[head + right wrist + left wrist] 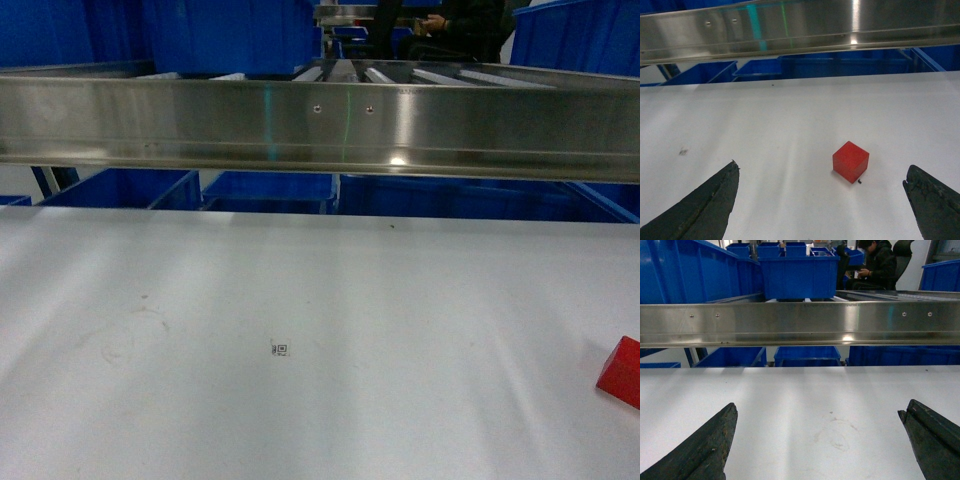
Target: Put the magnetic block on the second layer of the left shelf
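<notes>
Resting on white table [740,125]: red matte magnetic block [850,161] | both pincers spread, empty

White tabletop [300,290]: red magnetic block [622,371], small sticker [281,349].

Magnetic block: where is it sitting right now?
The magnetic block sits on the white table, at the head view's far right edge and ahead of the open right gripper, nearer its right-hand finger.
</notes>
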Robot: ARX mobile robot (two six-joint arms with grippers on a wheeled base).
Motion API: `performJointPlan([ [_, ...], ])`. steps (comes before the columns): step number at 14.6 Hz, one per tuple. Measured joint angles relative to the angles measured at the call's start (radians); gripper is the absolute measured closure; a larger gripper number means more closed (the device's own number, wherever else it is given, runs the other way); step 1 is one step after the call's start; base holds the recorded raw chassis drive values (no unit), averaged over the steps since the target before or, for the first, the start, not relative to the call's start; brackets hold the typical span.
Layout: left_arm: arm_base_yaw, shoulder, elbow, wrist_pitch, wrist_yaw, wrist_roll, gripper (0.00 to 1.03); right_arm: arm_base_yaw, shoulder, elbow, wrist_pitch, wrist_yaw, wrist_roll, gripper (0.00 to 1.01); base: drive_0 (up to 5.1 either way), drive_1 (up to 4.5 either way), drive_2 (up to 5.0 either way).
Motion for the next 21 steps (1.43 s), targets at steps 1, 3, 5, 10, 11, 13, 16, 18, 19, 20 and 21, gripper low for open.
performJointPlan([
  [1,0.000,0.000,0.000,0.000,-0.001,0.000,0.05,-0.010,0.160,0.051,0.108,0.027,0.014,0.03,0.0,0.00,0.0],
  [3,0.000,0.000,0.000,0.000,0.000,0.000,0.05,-0.051,0.606,0.286,0.301,0.097,0.026,0.03,0.0,0.00,0.0],
  [5,0.000,0.000,0.000,0.000,0.000,0.000,0.05,-0.095,0.891,0.449,0.278,0.140,0.030,0.03,0.0,0.00,0.0],
  [10,0.000,0.000,0.000,0.000,0.000,0.000,0.05,-0.131,1.288,0.695,0.230,0.137,-0.021,0.03,0.0,0.00,0.0],
  [11,0.000,0.000,0.000,0.000,0.000,0.000,0.05,-0.140,1.324,0.690,0.229,0.137,-0.022,0.03,0.0,0.00,0.0],
  [13,0.000,0.000,0.000,0.000,-0.001,0.000,0.05,-0.145,1.317,0.643,0.271,0.136,-0.005,0.03,0.0,0.00,0.0],
  [16,0.000,0.000,0.000,0.000,-0.001,0.000,0.05,-0.100,1.308,0.557,0.320,0.115,0.025,0.03,0.0,0.00,0.0],
  [18,0.000,0.000,0.000,0.000,0.000,0.000,0.05,-0.084,1.352,0.547,0.359,0.119,0.027,0.03,0.0,0.00,0.0],
  [19,0.000,0.000,0.000,0.000,-0.001,0.000,0.05,-0.085,1.376,0.545,0.374,0.127,0.029,0.03,0.0,0.00,0.0],
  [20,0.000,0.000,0.000,0.000,0.000,0.000,0.05,-0.085,1.376,0.546,0.375,0.127,0.031,0.03,0.0,0.00,0.0],
  [21,0.000,0.000,0.000,0.000,0.000,0.000,0.05,-0.083,1.381,0.543,0.381,0.129,0.032,0.03,0.0,0.00,0.0],
])
